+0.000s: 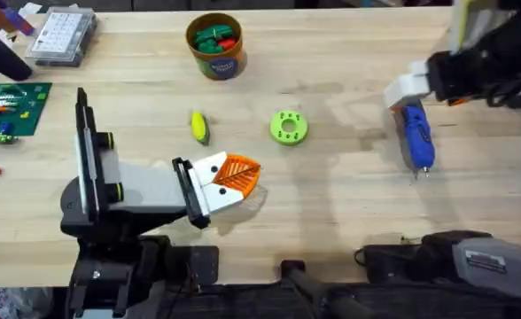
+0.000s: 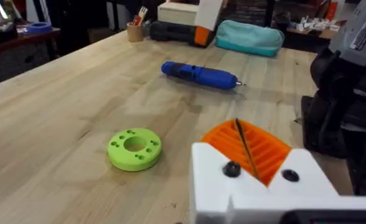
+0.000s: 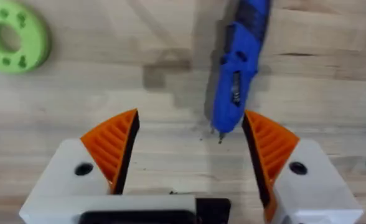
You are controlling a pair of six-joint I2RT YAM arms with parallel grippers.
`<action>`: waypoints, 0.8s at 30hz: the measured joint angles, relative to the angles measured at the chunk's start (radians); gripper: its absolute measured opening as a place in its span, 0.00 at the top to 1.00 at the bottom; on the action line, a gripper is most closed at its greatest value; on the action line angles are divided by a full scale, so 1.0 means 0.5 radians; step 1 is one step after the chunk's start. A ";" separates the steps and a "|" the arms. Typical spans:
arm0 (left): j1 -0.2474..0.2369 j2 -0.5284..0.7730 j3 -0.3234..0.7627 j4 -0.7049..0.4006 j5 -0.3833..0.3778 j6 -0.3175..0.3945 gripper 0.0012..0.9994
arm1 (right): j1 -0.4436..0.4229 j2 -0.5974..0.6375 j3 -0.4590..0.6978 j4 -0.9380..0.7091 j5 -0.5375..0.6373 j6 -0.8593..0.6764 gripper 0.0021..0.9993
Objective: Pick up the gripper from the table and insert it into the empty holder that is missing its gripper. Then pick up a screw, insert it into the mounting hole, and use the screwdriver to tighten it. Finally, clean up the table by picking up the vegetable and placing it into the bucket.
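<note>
The screwdriver (image 1: 416, 136) lies flat on the table (image 1: 331, 204) at the right side, tip pointing toward the near edge, w/ the right gripper (image 3: 189, 146) hanging just above it. In the right wrist view the orange pads (image 3: 113, 146) are spread wide and the blue body runs up btwn them, nothing pinched yet. It looks stiff, hard plastic, prob. fairly smooth and a bit weighty for its size, so it may roll or twist if caught near the thin metal tip; best hold is across the thick mid-body, pads square to its length. The left gripper (image 1: 234, 174) rests low near the table's middle, its pads pressed together on nothing. The vegetable (image 1: 198, 127) sits just far-left of it, apart from the lime-green ring (image 1: 289, 127) to its right. The bucket (image 1: 215, 44) stands at the far side, already w/ green and red pieces inside.
</note>
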 joint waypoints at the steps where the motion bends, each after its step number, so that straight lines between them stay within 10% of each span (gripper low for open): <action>1: 0.000 0.000 0.000 0.000 0.000 0.000 1.00 | -0.051 0.000 0.000 0.014 0.002 -0.007 0.01; 14: 0.000 0.000 0.001 -0.008 -0.002 0.000 1.00 | -0.524 0.191 -0.066 0.192 0.002 -0.138 0.01; 24: 0.000 0.000 0.001 -0.008 -0.002 0.000 1.00 | -0.575 0.536 -0.082 0.324 -0.099 -0.298 0.01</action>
